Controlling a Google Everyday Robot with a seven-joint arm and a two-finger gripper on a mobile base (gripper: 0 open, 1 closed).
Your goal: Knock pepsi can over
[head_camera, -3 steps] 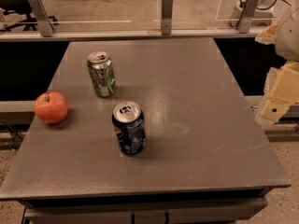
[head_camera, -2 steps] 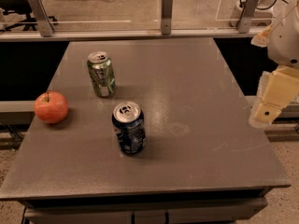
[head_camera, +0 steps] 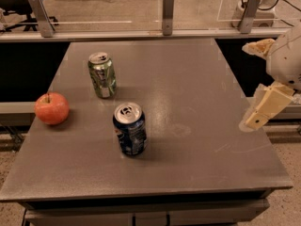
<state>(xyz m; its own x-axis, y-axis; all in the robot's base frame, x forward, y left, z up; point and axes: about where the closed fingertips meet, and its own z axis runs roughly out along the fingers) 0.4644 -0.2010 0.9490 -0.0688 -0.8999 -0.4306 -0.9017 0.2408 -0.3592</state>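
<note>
The pepsi can, dark blue with a silver top and pull tab, stands upright near the middle front of the grey table. My gripper hangs at the table's right edge, well to the right of the can and apart from it. Its two cream fingers are spread, one low over the table edge and the other higher up, with nothing between them.
A green can stands upright behind and to the left of the pepsi can. A red apple lies near the left edge. A rail with metal posts runs along the table's far side.
My gripper has moved a little to the left, toward the table's right edge. The cans and the apple have not moved.
</note>
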